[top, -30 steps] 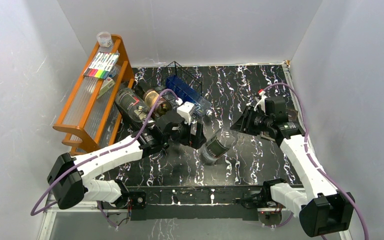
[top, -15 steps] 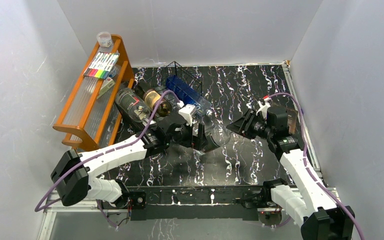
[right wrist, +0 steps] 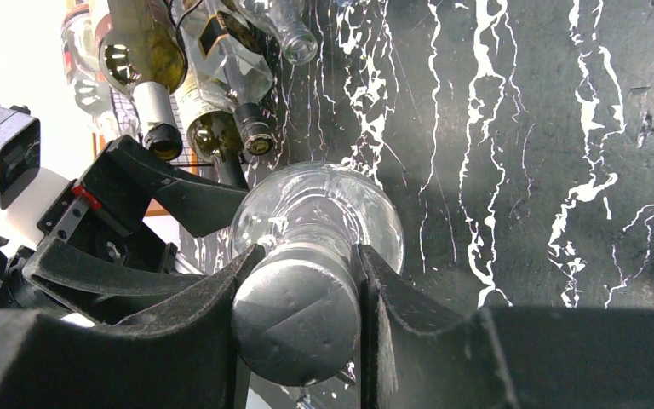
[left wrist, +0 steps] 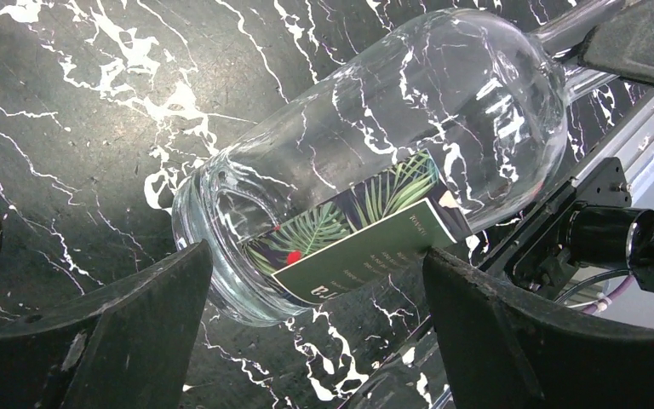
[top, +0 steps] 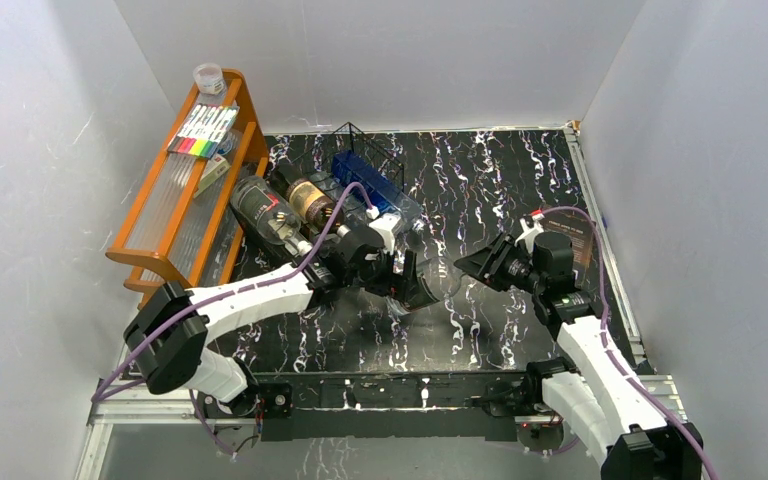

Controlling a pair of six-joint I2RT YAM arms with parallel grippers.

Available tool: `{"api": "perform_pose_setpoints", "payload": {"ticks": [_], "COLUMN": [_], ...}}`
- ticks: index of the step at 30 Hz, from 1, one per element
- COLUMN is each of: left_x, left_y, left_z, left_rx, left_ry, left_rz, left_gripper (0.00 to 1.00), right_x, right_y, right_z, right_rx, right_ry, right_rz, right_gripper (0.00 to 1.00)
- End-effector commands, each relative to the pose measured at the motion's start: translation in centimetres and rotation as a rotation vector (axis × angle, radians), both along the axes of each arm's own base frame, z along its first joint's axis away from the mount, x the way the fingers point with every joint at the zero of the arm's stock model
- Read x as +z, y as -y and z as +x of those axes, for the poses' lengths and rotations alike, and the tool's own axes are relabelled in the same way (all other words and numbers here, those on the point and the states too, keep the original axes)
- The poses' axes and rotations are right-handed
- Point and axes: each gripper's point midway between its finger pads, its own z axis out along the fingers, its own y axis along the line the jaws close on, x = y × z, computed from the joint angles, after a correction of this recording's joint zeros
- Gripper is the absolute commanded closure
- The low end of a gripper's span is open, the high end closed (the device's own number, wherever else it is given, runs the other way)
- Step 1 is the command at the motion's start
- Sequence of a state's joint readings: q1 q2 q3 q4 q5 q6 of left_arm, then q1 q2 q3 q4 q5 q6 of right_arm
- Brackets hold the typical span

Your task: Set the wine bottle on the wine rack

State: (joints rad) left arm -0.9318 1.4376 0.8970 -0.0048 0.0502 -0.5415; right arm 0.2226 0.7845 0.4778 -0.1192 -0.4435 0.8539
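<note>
A clear glass wine bottle (top: 426,288) with a dark leaf-print label (left wrist: 366,230) lies tilted over the black marbled table. My right gripper (top: 472,266) is shut on its capped neck (right wrist: 294,319), one finger pressing each side of it. My left gripper (top: 405,272) is open, its jaws spread wide on either side of the bottle's base (left wrist: 213,230); I cannot see whether they touch the glass. The wine rack (top: 365,150), thin black wire, stands at the back left of centre with several bottles (top: 305,197) lying on it.
An orange wooden shelf unit (top: 190,200) stands at the left wall, with coloured markers (top: 205,130) and a small jar (top: 208,77) on top. White walls close in the table on three sides. The racked bottles' necks (right wrist: 157,128) point toward the grippers.
My left gripper has come down at the bottle's base and its jaws have narrowed a little. My right gripper has shifted forward and down, still holding the neck.
</note>
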Motion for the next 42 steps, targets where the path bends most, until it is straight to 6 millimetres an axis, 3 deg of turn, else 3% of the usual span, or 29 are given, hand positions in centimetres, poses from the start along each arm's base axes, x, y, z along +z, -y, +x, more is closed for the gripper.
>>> {"api": "perform_pose_setpoints", "payload": {"ticks": [1,5,14,23,28,33,42], "left_x": [0.0,-0.9,-4.7,-6.0,-6.9,-7.0,-6.5], "left_y": [0.7,0.3,-1.2,-0.3,-0.2,0.2,0.7], "left_z": [-0.1,-0.3,-1.0,0.1,0.9,1.7,2.4], "left_rx": [-0.011,-0.017,0.02,0.022,0.048,0.07,0.086], "left_ry": [-0.014,-0.019,-0.088,-0.082,-0.079,-0.064,-0.013], "left_rz": [-0.001,0.029,0.109,0.152,0.181,0.182,0.121], "left_gripper": [0.1,0.11,0.12,0.13,0.13,0.13,0.14], "right_x": [9.0,8.7,10.8,8.5,5.8,2.5,3.7], "right_y": [-2.1,-2.3,-3.4,-4.0,-3.2,-1.0,-0.6], "right_z": [-0.3,-1.4,-6.3,-9.2,-8.7,-8.2,-8.0], "right_rx": [0.094,0.15,0.415,0.484,0.411,0.307,0.309], "right_ry": [0.256,0.297,0.424,0.309,0.133,-0.025,-0.005], "right_rz": [0.209,0.185,0.173,0.179,0.08,-0.099,-0.145], "right_gripper": [1.0,1.0,1.0,1.0,1.0,1.0,1.0]}}
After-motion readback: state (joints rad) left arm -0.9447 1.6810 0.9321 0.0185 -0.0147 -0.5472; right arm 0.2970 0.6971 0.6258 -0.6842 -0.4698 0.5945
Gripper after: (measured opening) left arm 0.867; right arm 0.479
